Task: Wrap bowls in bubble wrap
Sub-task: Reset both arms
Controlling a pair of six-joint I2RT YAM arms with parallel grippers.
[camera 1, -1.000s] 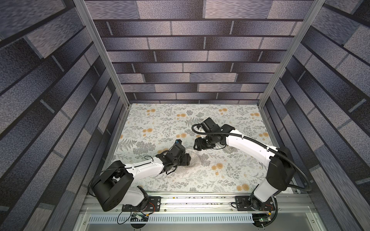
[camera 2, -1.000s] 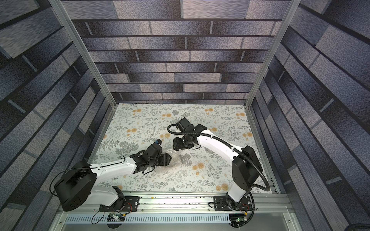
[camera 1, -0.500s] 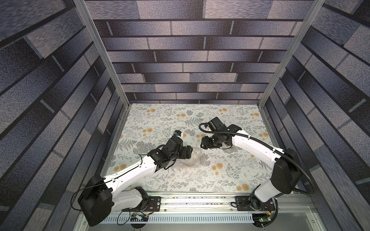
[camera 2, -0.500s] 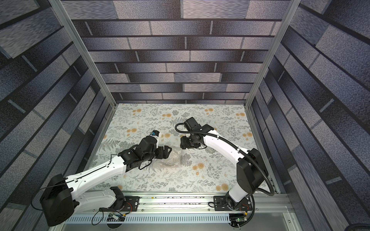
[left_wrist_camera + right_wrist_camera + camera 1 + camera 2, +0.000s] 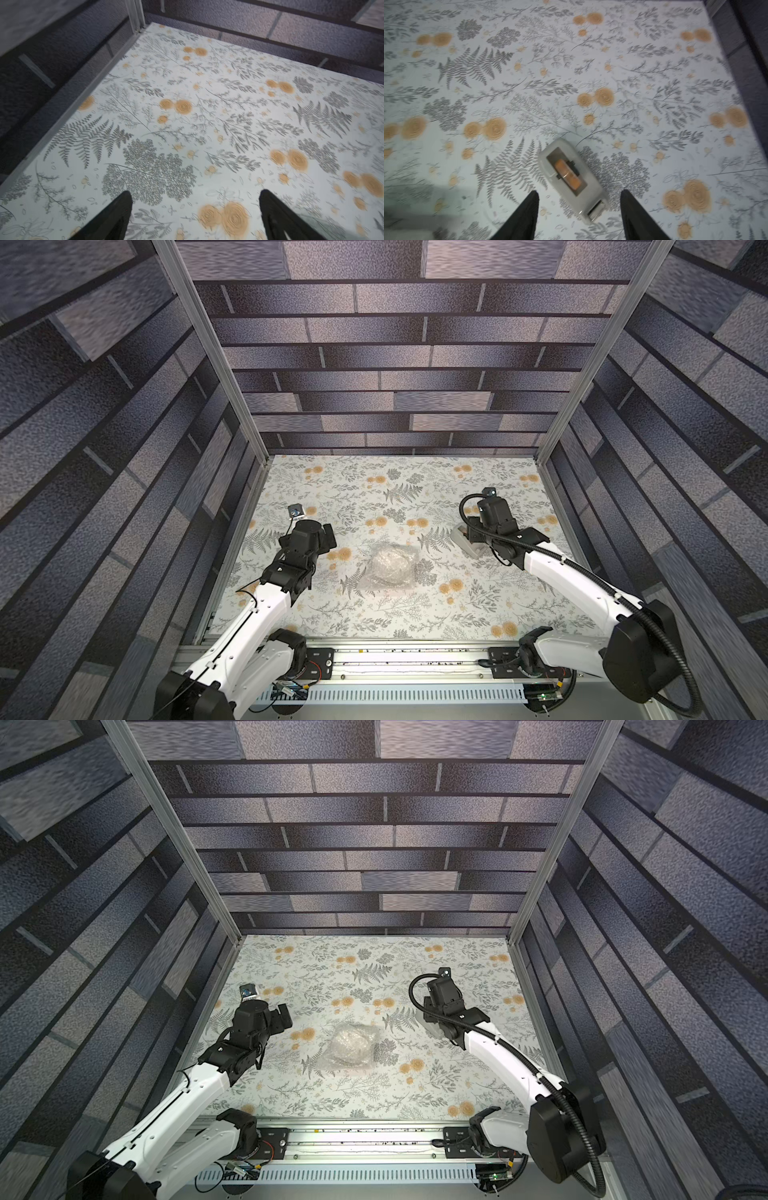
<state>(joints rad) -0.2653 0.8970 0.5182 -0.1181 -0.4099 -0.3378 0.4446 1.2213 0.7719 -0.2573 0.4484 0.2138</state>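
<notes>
The bubble wrap (image 5: 390, 568) (image 5: 353, 1046) lies bunched into a whitish, shiny rounded bundle in the middle of the table in both top views. The bowl is hidden; no bare bowl shows. My left gripper (image 5: 328, 536) (image 5: 195, 194) hangs to the left of the bundle, apart from it, open, with only cloth between its fingers. My right gripper (image 5: 579, 193) hovers to the right of the bundle, open, its fingers astride one end of a grey tape dispenser (image 5: 571, 176) (image 5: 461, 537) without touching it.
A floral tablecloth (image 5: 374, 497) covers the table. Brick-patterned walls with metal posts (image 5: 216, 364) close in the left, back and right sides. The arms' base rail (image 5: 395, 655) runs along the front edge.
Both grippers were at the bundle in the middle. The left one has drawn back to the left and opened wide. The right one has swung right to above the tape dispenser.
</notes>
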